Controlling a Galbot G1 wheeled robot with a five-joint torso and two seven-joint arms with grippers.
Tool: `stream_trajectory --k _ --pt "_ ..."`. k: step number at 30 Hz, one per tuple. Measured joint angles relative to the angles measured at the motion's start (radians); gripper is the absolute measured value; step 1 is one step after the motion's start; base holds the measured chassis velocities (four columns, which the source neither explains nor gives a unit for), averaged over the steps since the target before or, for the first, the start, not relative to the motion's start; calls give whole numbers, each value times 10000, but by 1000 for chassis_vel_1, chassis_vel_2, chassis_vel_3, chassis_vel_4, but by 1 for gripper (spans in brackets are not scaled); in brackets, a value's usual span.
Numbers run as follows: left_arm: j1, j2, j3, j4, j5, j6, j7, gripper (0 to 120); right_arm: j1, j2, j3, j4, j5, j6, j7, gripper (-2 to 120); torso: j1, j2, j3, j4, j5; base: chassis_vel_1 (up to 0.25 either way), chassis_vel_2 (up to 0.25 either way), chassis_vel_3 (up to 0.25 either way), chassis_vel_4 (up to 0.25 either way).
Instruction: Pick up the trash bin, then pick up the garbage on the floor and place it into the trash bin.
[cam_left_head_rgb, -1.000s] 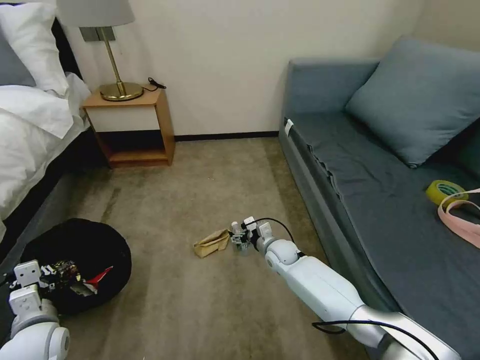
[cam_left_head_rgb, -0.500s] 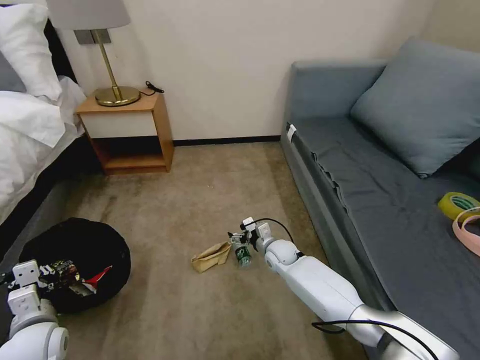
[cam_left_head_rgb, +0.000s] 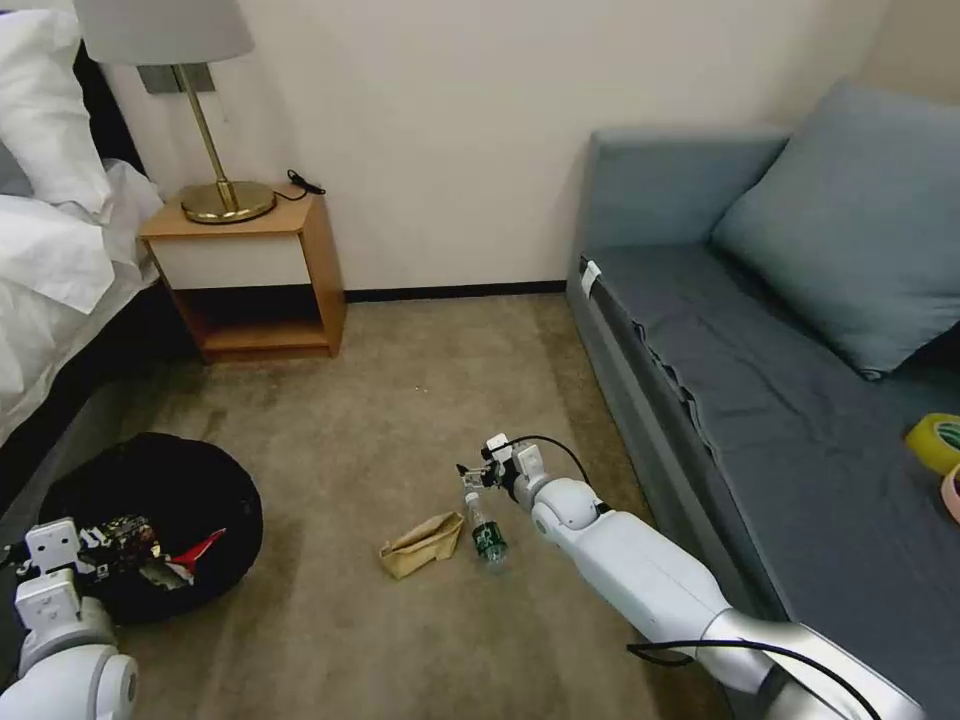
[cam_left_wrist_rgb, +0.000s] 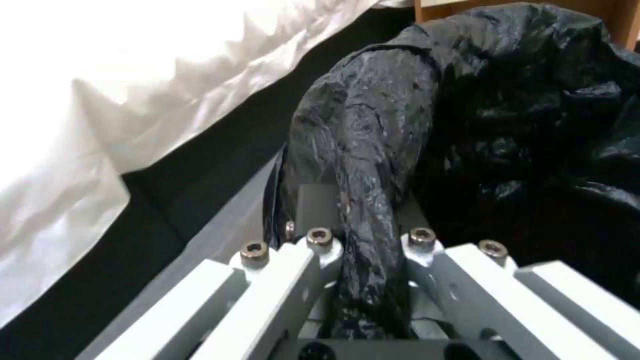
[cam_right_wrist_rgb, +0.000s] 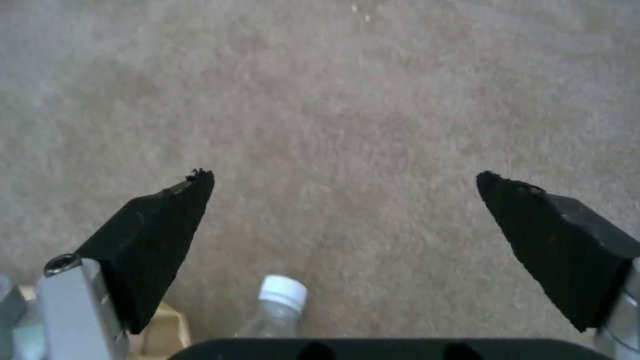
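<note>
Bottle (cam_left_head_rgb: 486, 530), clear with a white cap and green label, lies on the carpet (cam_left_head_rgb: 400, 420) a small gap from the tan crumpled paper bag (cam_left_head_rgb: 422, 544), on that bag's sofa side. Just past the bottle's cap, the right gripper (cam_left_head_rgb: 478, 474) hovers with its black fingers (cam_right_wrist_rgb: 157, 235) spread wide over bare carpet. Well apart from the bottle, toward the bed (cam_left_head_rgb: 50, 260), the trash bin (cam_left_head_rgb: 160, 500) holds a red-and-white wrapper (cam_left_head_rgb: 195, 556); the left gripper (cam_left_wrist_rgb: 363, 250) is clamped on its black bag-covered rim.
</note>
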Motion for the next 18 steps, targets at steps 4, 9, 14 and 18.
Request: stream_trajectory --k 4,9,14,18 --pt "11 50 -55 15 -27 0 8 4 -166 -524 -440 678 296 -331 99 100 1 -1 1 0 2 -66 93 93 -80" --pt "31 78 -99 71 -47 0 12 4 -486 -1251 -982 1661 648 -770 269 100 -1 0 0 -1 0 -4 6 10 -3" --pt "33 78 -100 112 -50 -16 13 4 -629 -1274 -1190 1782 688 -926 291 100 0 0 -1 0 -1 0 0 0 0" --pt "76 30 -78 122 -43 -63 13 4 -721 -1026 -1314 1500 564 -927 235 100 0 0 -1 1 0 0 0 0 0"
